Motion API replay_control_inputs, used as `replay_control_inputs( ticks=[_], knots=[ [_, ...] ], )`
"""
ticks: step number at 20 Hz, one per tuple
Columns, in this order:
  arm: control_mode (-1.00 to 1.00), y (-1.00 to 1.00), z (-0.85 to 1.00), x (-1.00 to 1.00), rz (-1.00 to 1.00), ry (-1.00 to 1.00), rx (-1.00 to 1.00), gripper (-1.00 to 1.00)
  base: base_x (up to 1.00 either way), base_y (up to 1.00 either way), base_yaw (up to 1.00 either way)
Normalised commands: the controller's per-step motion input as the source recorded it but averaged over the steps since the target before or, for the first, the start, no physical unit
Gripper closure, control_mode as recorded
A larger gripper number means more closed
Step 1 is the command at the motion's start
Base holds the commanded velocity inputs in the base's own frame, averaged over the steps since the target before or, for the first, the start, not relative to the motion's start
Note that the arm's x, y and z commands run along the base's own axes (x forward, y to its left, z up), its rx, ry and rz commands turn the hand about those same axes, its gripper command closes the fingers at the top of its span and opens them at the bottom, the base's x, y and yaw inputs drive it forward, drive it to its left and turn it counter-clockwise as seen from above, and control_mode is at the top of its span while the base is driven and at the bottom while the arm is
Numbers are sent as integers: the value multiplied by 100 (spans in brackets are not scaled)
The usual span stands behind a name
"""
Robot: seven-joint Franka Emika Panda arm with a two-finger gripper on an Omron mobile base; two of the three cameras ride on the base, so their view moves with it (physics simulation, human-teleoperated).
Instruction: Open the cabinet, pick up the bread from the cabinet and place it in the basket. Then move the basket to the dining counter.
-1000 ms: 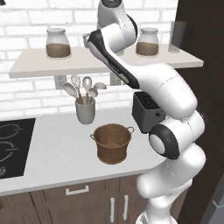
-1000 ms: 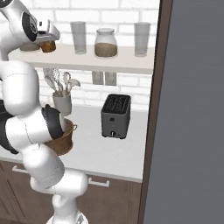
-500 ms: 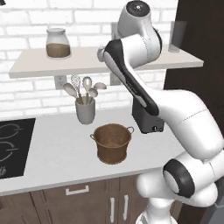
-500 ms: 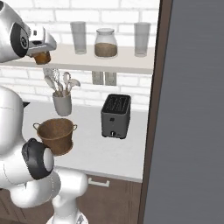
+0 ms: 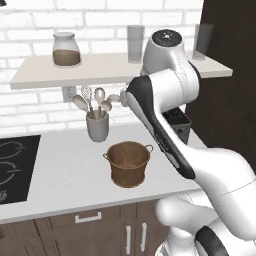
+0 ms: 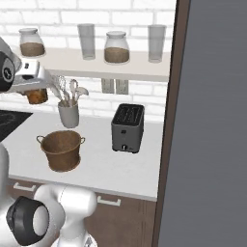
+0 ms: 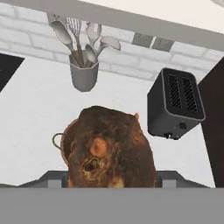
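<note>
- The bread (image 7: 111, 148), dark brown and lumpy, is pinched in the claw (image 6: 36, 89) and is seen close up in the hand view, covering most of what lies below it.
- In the right base view the bread (image 6: 37, 96) is held in the air, above the bench (image 6: 101, 164) and at about 11 o'clock from the basket (image 6: 61, 150).
- In the hand view the rim and one loop handle of the basket (image 7: 61, 142) are seen just past the bread at 9 o'clock.
- The basket (image 5: 128, 163) is stood upright on the white bench (image 5: 60, 175), near its front edge.
- A grey utensil holder (image 5: 97, 125) with spoons and a whisk is stood behind the basket, at 11 o'clock from it.
- A dark toaster (image 6: 127, 128) is set at 2 o'clock from the basket, well apart from it.
- Farthest back, a wall shelf (image 6: 96, 65) is seen, on which glass jars (image 6: 116, 47) and tumblers are carried.
</note>
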Motion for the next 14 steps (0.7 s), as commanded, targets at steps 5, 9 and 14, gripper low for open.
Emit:
replay_control_inputs(
  ticks=[5,9,14],
  knots=[
    [-100,0,-100,-80,-40,0,0,100,0,0,0],
    [-100,0,-69,-15,-26,4,0,100,0,0,0],
    [-100,0,-39,17,-7,17,2,100,0,0,0]
  ],
)
